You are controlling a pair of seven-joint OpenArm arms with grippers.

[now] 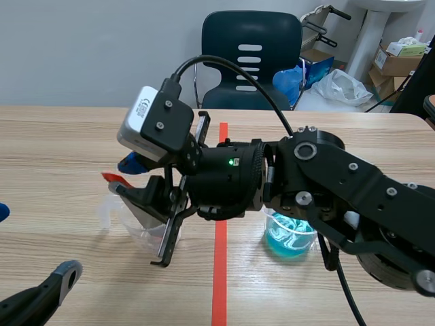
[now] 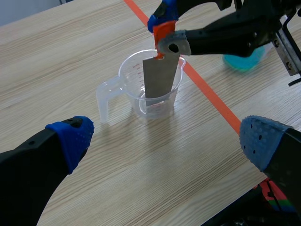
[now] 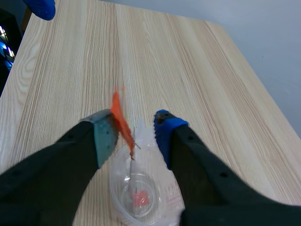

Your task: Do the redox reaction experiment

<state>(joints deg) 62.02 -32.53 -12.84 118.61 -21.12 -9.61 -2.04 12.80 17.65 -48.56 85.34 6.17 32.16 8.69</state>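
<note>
The thin grey metal strip with an orange-red taped top (image 2: 160, 77) stands leaning inside the clear plastic measuring cup (image 2: 127, 75) on the pale wooden counter (image 2: 70, 56). My right hand (image 3: 134, 134) is open, one finger on either side of that taped top. My left hand (image 2: 169, 141) hangs open near the cup. A clear beaker of blue liquid (image 1: 291, 234) stands across the tape line.
</note>
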